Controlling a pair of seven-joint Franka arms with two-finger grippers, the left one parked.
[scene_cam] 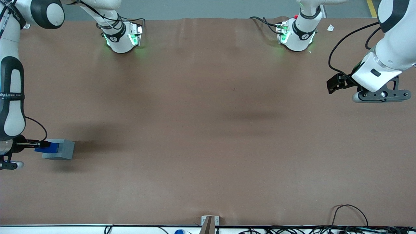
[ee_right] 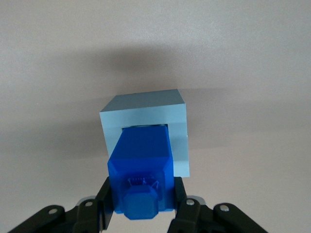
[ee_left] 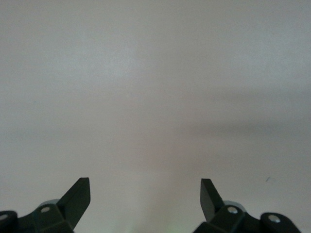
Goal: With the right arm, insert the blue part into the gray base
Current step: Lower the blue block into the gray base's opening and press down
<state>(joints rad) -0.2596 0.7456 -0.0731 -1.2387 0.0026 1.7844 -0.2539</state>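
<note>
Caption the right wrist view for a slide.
Claw shut on the blue part, its tip entering the gray base's recess.

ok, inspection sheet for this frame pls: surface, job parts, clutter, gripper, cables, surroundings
Surface: brown table, flat, with faint creases.
Job's things: blue part partly in the gray base recess, at the working arm's end of the table.
Clutter: small white scrap near the parked arm's base.
Gripper: right gripper at the base, shut on the blue part.
Cables: black cables along the table edge nearest the camera.
Surroundings: gray floor past the table.
</note>
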